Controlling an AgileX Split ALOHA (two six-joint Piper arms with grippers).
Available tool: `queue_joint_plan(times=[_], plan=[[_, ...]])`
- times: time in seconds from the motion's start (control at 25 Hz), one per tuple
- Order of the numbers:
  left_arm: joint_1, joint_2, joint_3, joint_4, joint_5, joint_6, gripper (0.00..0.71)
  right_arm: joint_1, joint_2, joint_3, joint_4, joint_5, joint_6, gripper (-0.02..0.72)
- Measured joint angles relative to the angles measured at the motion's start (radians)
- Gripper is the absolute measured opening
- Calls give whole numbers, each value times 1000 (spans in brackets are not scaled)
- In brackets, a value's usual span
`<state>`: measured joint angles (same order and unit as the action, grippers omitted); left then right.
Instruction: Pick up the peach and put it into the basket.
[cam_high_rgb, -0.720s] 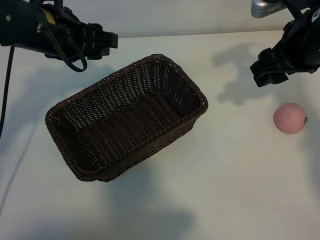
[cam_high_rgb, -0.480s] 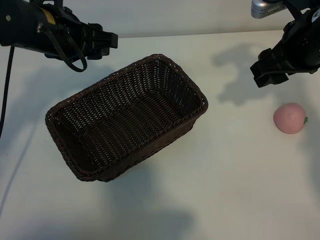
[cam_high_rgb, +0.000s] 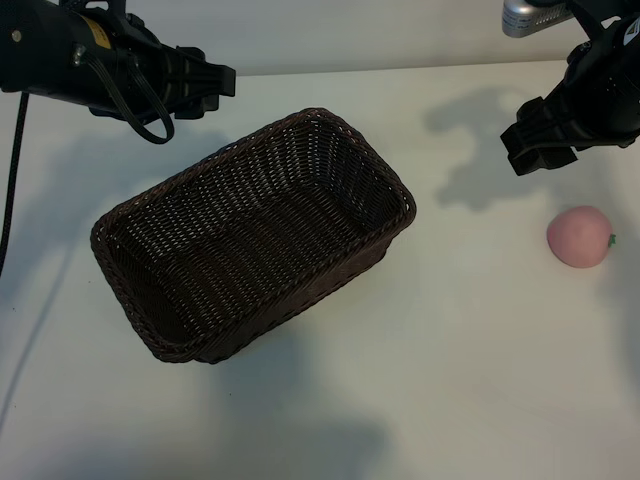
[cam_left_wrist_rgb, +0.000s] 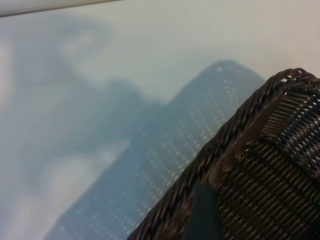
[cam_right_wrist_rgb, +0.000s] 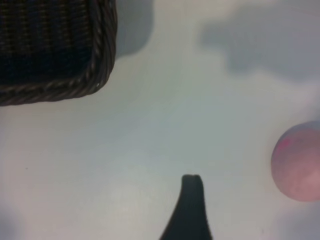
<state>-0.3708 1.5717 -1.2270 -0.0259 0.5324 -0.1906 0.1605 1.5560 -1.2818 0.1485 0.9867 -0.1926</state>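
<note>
While my right gripper (cam_high_rgb: 537, 152) is hovering shut and empty near the peach (cam_high_rgb: 579, 237), I'm risking nudging it: it may roll away from the basket (cam_high_rgb: 300, 125).

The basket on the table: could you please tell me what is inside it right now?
Nothing: the basket shows only its bare woven floor and walls. The inside face of its near wall is hidden by the rim. The peach lies on the table, apart from it.
</note>
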Motion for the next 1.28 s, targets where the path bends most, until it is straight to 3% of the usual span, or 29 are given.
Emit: queue_joint_plan(times=[0.76,1.04,1.28], plan=[[0,0,0,-2,-8,0,562,0,0,0,0,-3,0,595],[0,-78,0,36,143,-133,562,0,0,0,5,-4,0,595],[0,-151,0,295,356,-500,562,0,0,0,28,7,0,595]])
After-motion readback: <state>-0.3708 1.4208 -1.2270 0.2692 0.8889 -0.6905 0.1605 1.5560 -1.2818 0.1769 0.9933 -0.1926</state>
